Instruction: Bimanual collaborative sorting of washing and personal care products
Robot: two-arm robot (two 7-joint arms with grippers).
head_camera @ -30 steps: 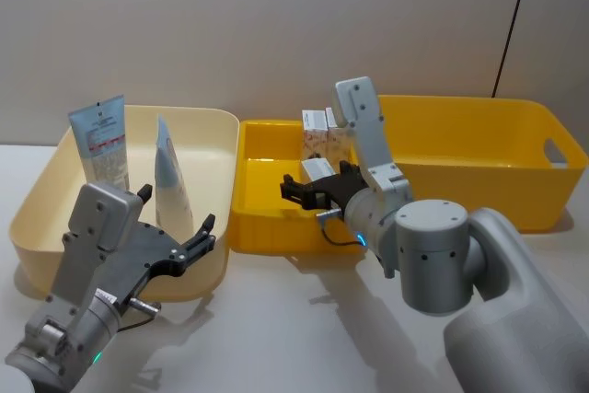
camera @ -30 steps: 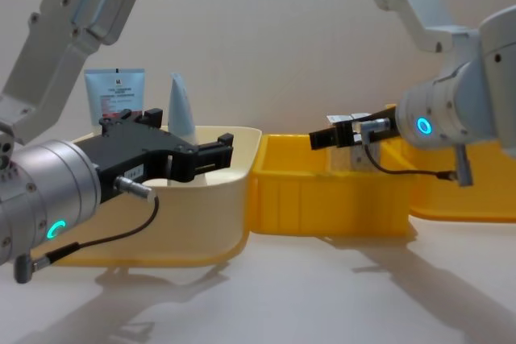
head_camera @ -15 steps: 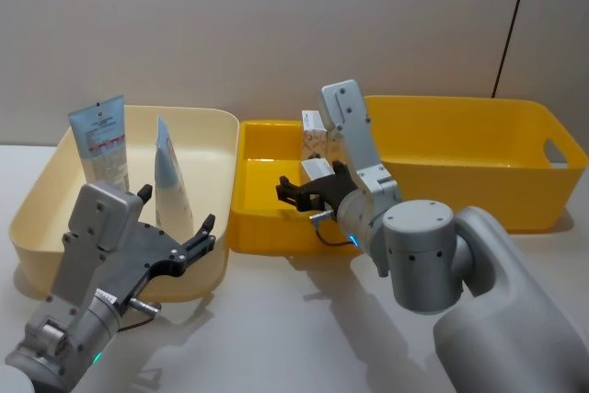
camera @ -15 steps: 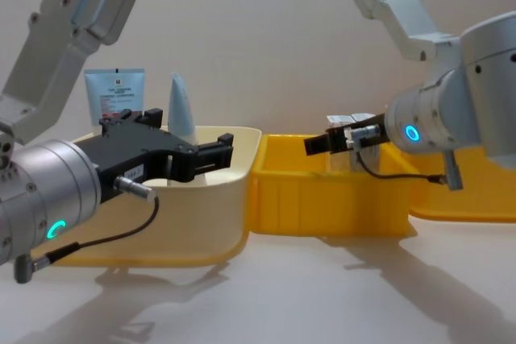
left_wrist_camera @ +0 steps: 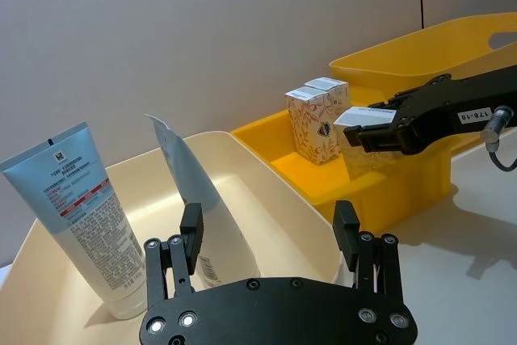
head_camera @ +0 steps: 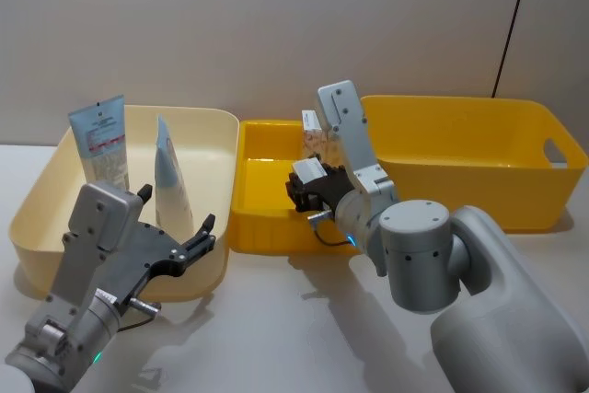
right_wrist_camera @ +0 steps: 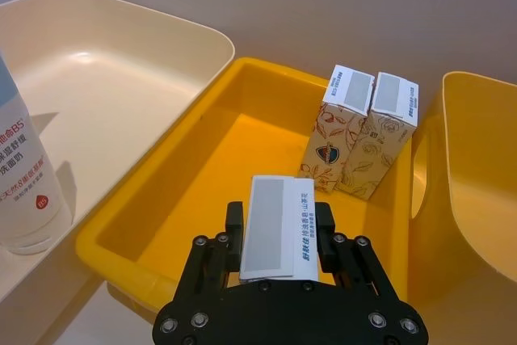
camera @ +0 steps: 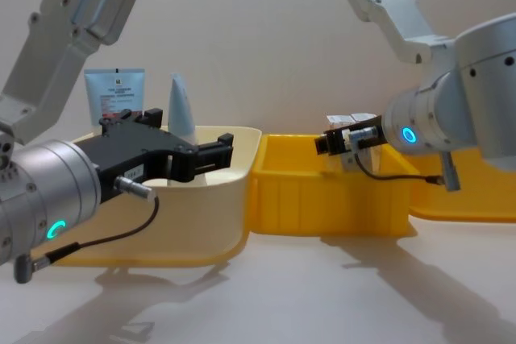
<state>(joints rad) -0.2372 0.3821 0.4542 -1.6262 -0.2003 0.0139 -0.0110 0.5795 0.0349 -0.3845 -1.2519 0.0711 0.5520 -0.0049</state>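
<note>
Before the cream bin (head_camera: 37,200), the left gripper (head_camera: 177,209) hangs spread wide, unmoved since a second ago, while the right gripper (right_wrist_camera: 279,212) has turned above the small yellow bin (right_wrist_camera: 202,131), clamped on a white carton (right_wrist_camera: 273,240) (grey panel up in its wrist view). Bare floor lies open beneath and ahead of it. A labelled tube (head_camera: 103,140) and a slimmer tube (head_camera: 170,177) stand in the cream bin. Two cartons (right_wrist_camera: 359,131) stand touching at the far wall, beside the large yellow bin (head_camera: 479,154).
</note>
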